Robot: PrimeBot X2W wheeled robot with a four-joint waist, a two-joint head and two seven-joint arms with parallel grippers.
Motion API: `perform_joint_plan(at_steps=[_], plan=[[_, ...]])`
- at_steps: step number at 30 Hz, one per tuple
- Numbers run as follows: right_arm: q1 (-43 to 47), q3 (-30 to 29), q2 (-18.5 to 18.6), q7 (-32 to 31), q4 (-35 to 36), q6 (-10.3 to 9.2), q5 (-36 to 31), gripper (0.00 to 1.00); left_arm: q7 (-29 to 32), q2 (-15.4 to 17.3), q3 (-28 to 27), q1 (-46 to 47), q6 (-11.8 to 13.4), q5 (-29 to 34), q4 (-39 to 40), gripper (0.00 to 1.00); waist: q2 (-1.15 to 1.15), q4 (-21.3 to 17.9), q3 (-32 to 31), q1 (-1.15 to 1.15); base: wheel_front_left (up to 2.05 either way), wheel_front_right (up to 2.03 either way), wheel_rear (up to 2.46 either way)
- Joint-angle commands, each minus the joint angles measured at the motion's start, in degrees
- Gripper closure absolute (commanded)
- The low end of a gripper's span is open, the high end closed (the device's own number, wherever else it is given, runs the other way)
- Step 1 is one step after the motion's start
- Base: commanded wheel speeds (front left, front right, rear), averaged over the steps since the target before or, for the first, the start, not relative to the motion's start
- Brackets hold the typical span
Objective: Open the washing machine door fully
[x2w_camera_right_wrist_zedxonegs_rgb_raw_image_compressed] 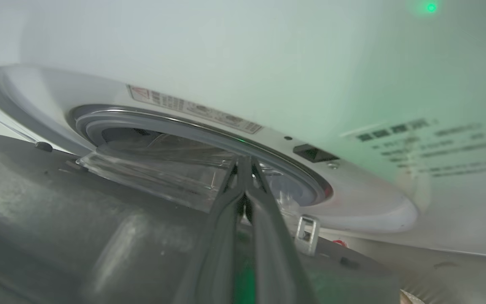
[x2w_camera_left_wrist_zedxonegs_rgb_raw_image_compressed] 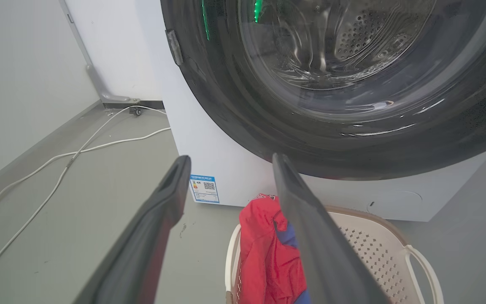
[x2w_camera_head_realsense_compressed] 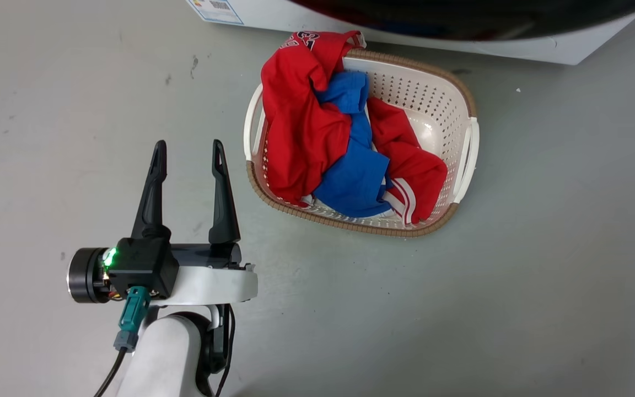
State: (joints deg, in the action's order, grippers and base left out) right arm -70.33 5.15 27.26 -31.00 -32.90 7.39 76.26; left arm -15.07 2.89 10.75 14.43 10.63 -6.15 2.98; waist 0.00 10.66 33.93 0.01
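The washing machine door [x2w_camera_left_wrist_zedxonegs_rgb_raw_image_compressed: 268,126] is a glossy black ring around a clear glass bowl, close in front of my left gripper [x2w_camera_left_wrist_zedxonegs_rgb_raw_image_compressed: 230,160], which stands open and apart from it. In the head view my left gripper [x2w_camera_head_realsense_compressed: 188,151] is open over the floor at lower left, and the door's lower edge [x2w_camera_head_realsense_compressed: 461,19] lies along the top. The right wrist view looks across the door's grey inner face [x2w_camera_right_wrist_zedxonegs_rgb_raw_image_compressed: 57,202], swung away from the machine front. My right gripper [x2w_camera_right_wrist_zedxonegs_rgb_raw_image_compressed: 243,162] is shut, with its tips over the glass bowl [x2w_camera_right_wrist_zedxonegs_rgb_raw_image_compressed: 154,177] near the door's latch hook [x2w_camera_right_wrist_zedxonegs_rgb_raw_image_compressed: 306,234].
A cream laundry basket [x2w_camera_head_realsense_compressed: 469,149] with red and blue clothes sits on the floor just before the white machine [x2w_camera_left_wrist_zedxonegs_rgb_raw_image_compressed: 209,139]. White cables [x2w_camera_left_wrist_zedxonegs_rgb_raw_image_compressed: 57,156] run along the floor to its left. The drum mouth's grey rubber ring [x2w_camera_right_wrist_zedxonegs_rgb_raw_image_compressed: 184,126] and lock slot [x2w_camera_right_wrist_zedxonegs_rgb_raw_image_compressed: 314,153] face the door.
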Motion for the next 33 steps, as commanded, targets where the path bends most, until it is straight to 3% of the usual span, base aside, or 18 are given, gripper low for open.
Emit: perform_joint_plan(at_steps=[1, 19, 33], plan=[[2.34, 1.90, -2.06, -1.65, 0.92, 0.18, 0.56, 1.00, -0.16, -0.02, -0.12, 0.09, 0.27, 0.07, -0.21, 0.00, 0.00, -0.15, -0.56, -0.01, 0.00, 0.00, 0.00], [22.76, 4.15, 0.00, -6.04, 18.67, 0.17, 5.98, 1.00, -0.16, -0.01, -1.64, -2.43, -0.46, 1.13, -1.30, 0.00, 0.00, -3.13, -6.34, -0.01, 0.00, 0.00, 0.00], [41.29, 10.38, -2.86, -4.21, 32.86, 0.17, 7.69, 1.00, -0.16, -0.02, -2.36, -5.01, -1.08, 1.40, -2.59, 0.00, 0.00, -3.97, -12.20, -0.01, 0.00, 0.00, 0.00]])
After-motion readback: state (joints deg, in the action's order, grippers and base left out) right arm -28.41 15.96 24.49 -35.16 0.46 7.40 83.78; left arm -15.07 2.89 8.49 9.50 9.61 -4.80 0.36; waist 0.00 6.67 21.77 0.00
